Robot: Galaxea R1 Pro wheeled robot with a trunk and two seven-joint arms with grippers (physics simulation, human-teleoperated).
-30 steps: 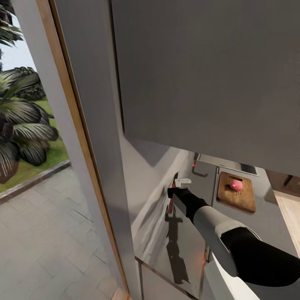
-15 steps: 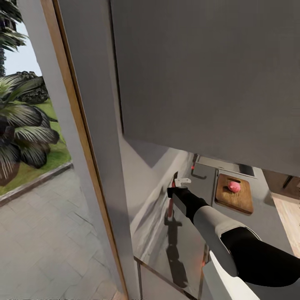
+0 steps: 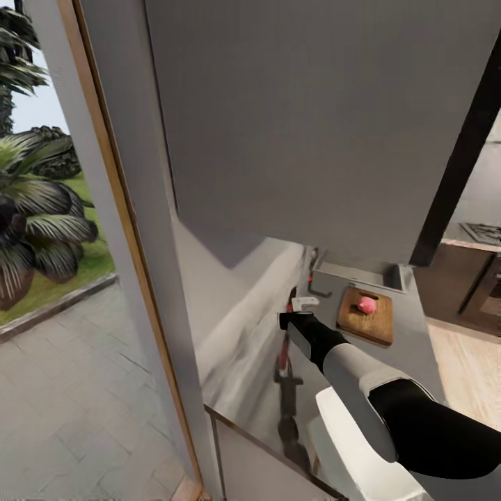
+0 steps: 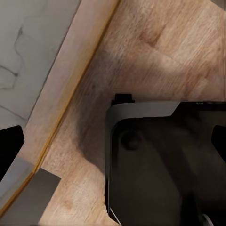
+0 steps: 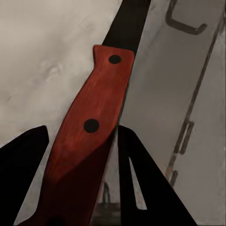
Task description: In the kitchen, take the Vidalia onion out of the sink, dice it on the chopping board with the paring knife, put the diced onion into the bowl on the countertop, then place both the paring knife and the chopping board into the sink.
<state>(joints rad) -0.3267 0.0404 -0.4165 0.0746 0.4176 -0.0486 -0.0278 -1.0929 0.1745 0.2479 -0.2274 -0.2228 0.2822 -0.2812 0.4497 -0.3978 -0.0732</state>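
Head view: grey wall cabinet fills 12 o'clock, overhanging the steel countertop w/ little headroom. Wooden chopping board lies flat at 3 o'clock, past my right gripper, pink Vidalia onion on its middle. Sink edge behind the board. My right jaws clamp the paring knife: red riveted handle, dark blade, long axis pointing away along the counter. Left jaws: can't tell; wrist cam looks at wood floor.
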